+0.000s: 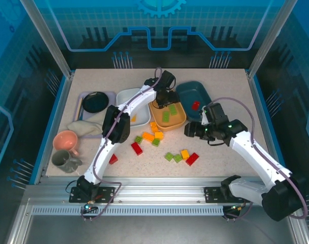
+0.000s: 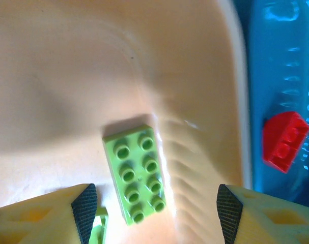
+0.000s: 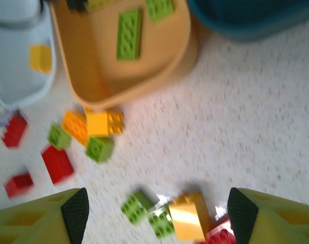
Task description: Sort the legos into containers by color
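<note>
Table (image 1: 144,168): a speckled worktop where two arms sort bricks by colour.
Orange tray (image 1: 180,120): the landmark here, mid-table, holding two green bricks and no other colour.
White tray (image 1: 124,96): just beside the orange tray on its left, with one yellow brick (image 3: 40,57) inside.
Dark teal tray (image 1: 190,91): just beside the orange tray on its right and farther back, holding one red brick (image 2: 284,141).
Left gripper (image 2: 157,211): low over the orange tray's far end, fingers spread wide and holding nothing.
Right gripper (image 3: 159,213): just off the orange tray's near right corner, fingers apart and empty, hanging above loose bricks.
Green eight-stud brick (image 2: 136,173): flat on the orange tray's floor, studs up, in the gap between the left fingers and touching neither.
Loose cluster: a yellow brick (image 3: 187,217) packed against small green ones (image 3: 136,206) and a red one, near the orange tray's near side.
More strays: orange, yellow, green and red bricks lie by the orange tray's near rim and further left.
Step in hand: the green drop looks finished, so the next pick probably falls to the right gripper.
Doing it well: single out one brick and bracket its flat sides. The neighbours touch, so a careless close could lift or scatter two colours.
</note>
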Robot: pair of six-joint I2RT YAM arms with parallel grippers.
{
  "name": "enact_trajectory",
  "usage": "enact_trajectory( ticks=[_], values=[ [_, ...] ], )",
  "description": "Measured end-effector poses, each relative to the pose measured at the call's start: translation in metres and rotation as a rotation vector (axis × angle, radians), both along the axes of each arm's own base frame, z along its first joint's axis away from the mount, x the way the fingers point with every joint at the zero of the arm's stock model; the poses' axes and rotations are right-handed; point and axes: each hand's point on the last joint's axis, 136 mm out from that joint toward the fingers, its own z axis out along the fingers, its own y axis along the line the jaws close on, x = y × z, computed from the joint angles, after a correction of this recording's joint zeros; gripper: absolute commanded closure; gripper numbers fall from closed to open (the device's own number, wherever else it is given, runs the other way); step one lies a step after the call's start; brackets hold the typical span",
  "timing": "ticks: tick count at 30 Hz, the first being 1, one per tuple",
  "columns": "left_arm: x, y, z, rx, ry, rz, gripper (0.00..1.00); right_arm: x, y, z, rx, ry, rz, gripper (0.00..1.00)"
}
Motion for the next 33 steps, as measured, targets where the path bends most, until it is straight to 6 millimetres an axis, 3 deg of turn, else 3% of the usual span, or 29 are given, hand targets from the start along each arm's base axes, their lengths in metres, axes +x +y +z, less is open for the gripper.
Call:
enact_trajectory(
  ticks=[2,6,9,11,13,16,21,33],
  values=[
    [-0.012,0.007,0.022,-0.008,-0.009,0.002,0.32,-0.015,0.007,-0.013,-0.059,0.048,0.073,0.33],
    [-0.060,0.028,0.089,-0.076,-0.075,-0.007,0.30,-0.040,0.020,-0.043,-0.175,0.155,0.203,0.34],
    [-0.117,0.049,0.136,-0.169,-0.134,-0.019,0.29,-0.047,0.026,-0.061,-0.235,0.205,0.251,0.35],
    [-0.152,0.063,0.150,-0.215,-0.154,-0.025,0.29,-0.049,0.026,-0.072,-0.263,0.239,0.261,0.36],
    [-0.182,0.076,0.150,-0.243,-0.152,-0.023,0.28,-0.049,0.026,-0.083,-0.290,0.270,0.262,0.37],
    [-0.216,0.095,0.125,-0.247,-0.100,-0.005,0.28,-0.048,0.025,-0.093,-0.314,0.293,0.261,0.38],
    [-0.249,0.115,0.083,-0.218,-0.006,0.033,0.28,-0.045,0.024,-0.098,-0.332,0.295,0.257,0.40],
    [-0.256,0.115,0.095,-0.259,-0.041,0.036,0.28,-0.038,0.023,-0.115,-0.367,0.315,0.230,0.51]
  ],
)
